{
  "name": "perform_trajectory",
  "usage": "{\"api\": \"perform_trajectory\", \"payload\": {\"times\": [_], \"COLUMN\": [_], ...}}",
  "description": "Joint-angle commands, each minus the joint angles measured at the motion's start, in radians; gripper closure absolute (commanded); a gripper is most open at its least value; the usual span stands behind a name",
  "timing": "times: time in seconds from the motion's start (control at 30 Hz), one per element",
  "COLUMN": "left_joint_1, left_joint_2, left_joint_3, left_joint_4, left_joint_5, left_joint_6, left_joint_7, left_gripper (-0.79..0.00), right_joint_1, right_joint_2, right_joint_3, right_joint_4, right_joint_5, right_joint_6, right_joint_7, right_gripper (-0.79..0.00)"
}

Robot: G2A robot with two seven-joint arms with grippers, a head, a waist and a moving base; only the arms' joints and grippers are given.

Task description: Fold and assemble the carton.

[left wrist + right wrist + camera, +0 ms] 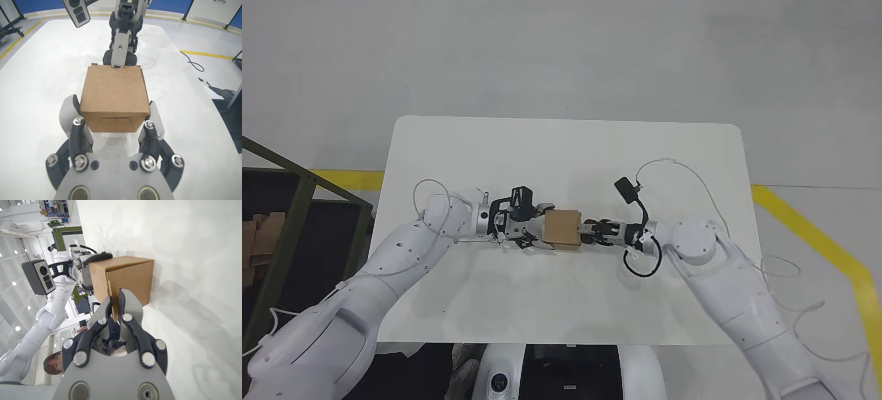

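Grippers at both ends of a brown carton (562, 228), mid-table. Left gripper (114, 107): clamps the carton's end, one finger (72, 106) pressed against each side wall, with a narrow slit visible in that end. Right gripper (115, 303): pinches a thin cardboard flap at the opposite end, fingers closed onto it. Carton: squared up as a box, low over the white table (572, 150), contact underneath unclear. Farther out, yellow floor line (802, 215) beyond the table's right edge.
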Motion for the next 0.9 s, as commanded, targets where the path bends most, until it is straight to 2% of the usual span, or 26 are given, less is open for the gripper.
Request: {"api": "perform_trajectory", "payload": {"times": [0.0,0.13,0.27,0.3,0.5,0.63,0.67,0.77,0.87], "left_joint_1": [0.000,0.002,0.002,0.001,0.001,0.001,0.001,0.000,0.000], "left_joint_2": [0.000,0.000,-0.001,-0.001,-0.002,-0.002,-0.002,-0.002,-0.003], "left_joint_3": [-0.001,-0.001,0.000,0.000,0.001,0.000,0.000,0.000,0.000], "left_joint_4": [0.000,0.001,0.000,0.000,0.001,0.003,0.004,0.007,0.010], "left_joint_5": [-0.001,-0.003,-0.003,-0.003,-0.005,-0.006,-0.005,-0.005,-0.006], "left_joint_6": [0.001,-0.001,-0.001,-0.001,-0.001,0.001,0.001,-0.001,0.000], "left_joint_7": [0.000,0.000,-0.004,-0.004,-0.005,-0.004,-0.003,-0.003,-0.001], "left_gripper": [-0.597,-0.597,-0.597,-0.594,-0.603,-0.597,-0.603,-0.603,-0.600], "right_joint_1": [0.005,0.003,-0.020,-0.028,-0.061,-0.062,-0.062,-0.058,-0.051], "right_joint_2": [-0.002,-0.001,0.007,0.009,0.020,0.019,0.019,0.017,0.015], "right_joint_3": [-0.006,-0.001,0.024,0.032,0.069,0.070,0.070,0.069,0.063], "right_joint_4": [0.001,-0.002,-0.025,-0.033,-0.053,-0.038,-0.033,-0.015,-0.003], "right_joint_5": [-0.002,-0.003,-0.005,-0.002,0.016,0.039,0.043,0.048,0.051], "right_joint_6": [0.003,0.000,-0.005,-0.010,-0.029,-0.045,-0.051,-0.057,-0.060], "right_joint_7": [-0.001,-0.007,-0.013,-0.014,-0.004,0.004,0.002,-0.006,-0.011], "right_gripper": [-0.046,-0.111,-0.237,-0.246,-0.197,-0.191,-0.169,-0.034,0.000]}}
